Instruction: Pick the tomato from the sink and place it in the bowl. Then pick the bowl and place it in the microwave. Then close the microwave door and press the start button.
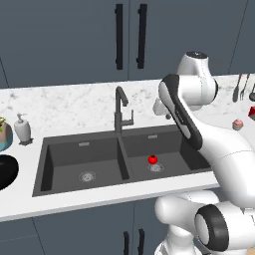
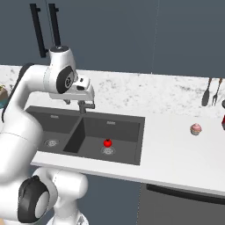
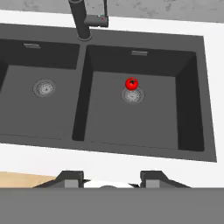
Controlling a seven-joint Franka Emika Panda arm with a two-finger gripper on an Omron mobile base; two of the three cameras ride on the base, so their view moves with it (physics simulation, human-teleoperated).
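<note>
The tomato [image 3: 131, 82] lies on the floor of the right basin of the sink [image 3: 192, 144], at the far edge of that basin's round drain [image 3: 132, 95] and touching or just overlapping it. Its dark stem top faces up.

The gripper [image 3: 111, 178] is held high above the near edge of the sink, well apart from the tomato. In the hand view just its two dark fingertips [image 3: 70, 177] show at the bottom, spread wide with nothing between them. From the left base camera the arm's own links cover the hand, so the fingers are hard to make out there. From the right base camera the hand [image 2: 84, 90] sits in front of the faucet [image 2: 83, 105] and hides most of it.

The bowl [image 1: 6, 171] rests on the desk [image 1: 74, 102] left of the sink, cut off by the left edge of the picture. Just beyond it stand a soap dispenser [image 1: 22, 128] and a partly cropped plant pot [image 1: 4, 134]. A pinkish cupcake [image 2: 196, 128] sits on the desk well to the right of the sink. Far right, hanging utensils [image 2: 211, 91] are small but can be told apart.
</note>
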